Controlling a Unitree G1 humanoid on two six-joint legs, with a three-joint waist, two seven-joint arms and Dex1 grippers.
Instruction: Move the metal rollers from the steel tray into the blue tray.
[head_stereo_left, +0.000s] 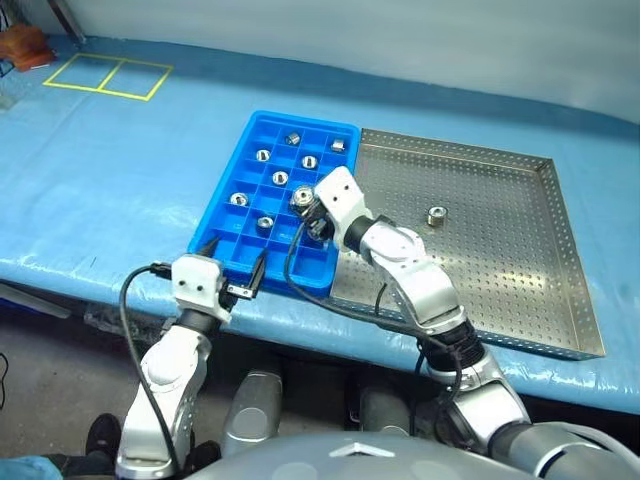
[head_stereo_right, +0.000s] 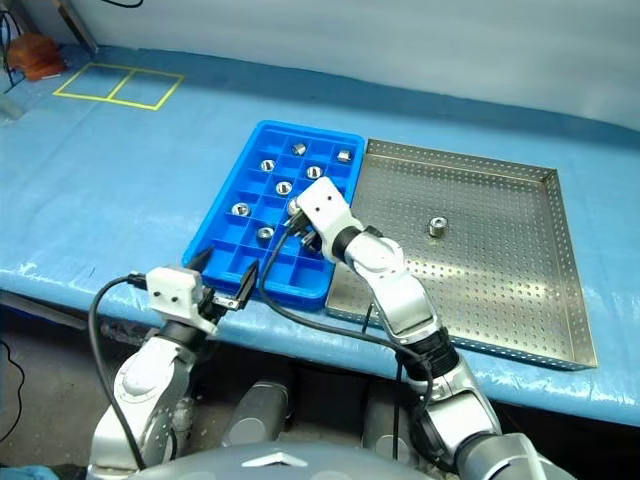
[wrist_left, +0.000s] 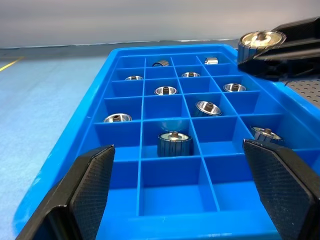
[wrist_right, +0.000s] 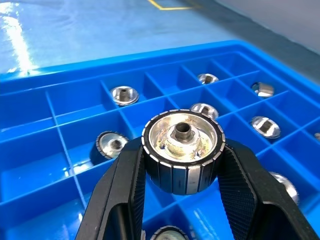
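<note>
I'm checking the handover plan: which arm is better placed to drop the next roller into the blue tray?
The right. The right gripper is shut on a metal roller above the blue tray; the left gripper hangs open at its near edge.

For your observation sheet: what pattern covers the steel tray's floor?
Rows of small punched holes across the steel tray, clearest in the left eye view.

I count ten rollers (wrist_left: 174, 142) sitting in the blue tray (head_stereo_left: 222, 205), one more (wrist_right: 182, 150) held just above it, and one (head_stereo_left: 436, 215) in the steel tray (head_stereo_left: 520, 290) beside it. Twelve rollers, two trays.
</note>
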